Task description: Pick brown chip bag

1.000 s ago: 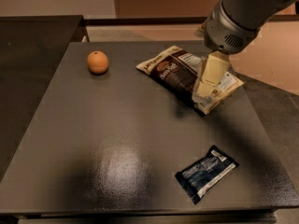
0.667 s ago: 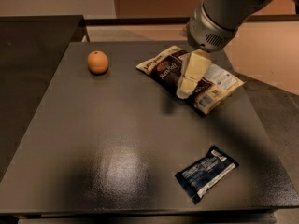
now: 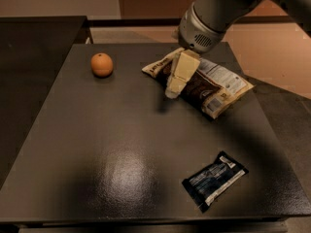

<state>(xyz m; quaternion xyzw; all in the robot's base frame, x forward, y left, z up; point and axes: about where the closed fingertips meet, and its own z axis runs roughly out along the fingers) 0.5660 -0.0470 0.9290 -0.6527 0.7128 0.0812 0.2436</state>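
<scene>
- Our arm (image 3: pixel 228 4), thick and grey, slopes down leftward from the upper right corner.
- Our wrist (image 3: pixel 198 33) ends in a rounded grey collar with a vented patch.
- Our cream claw (image 3: pixel 171 92) hangs below it at upper centre, its tip pointing down and slightly left.

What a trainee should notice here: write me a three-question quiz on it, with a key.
1. Fill in: the gripper is at the brown chip bag, at its end nearer the ____.
2. True or false: the black-and-blue packet touches the brown chip bag.
3. Which lies nearest the table edge closest to the camera? A) orange B) brown chip bag C) black-and-blue packet

Key: 1 orange; 2 false; 3 C.
</scene>
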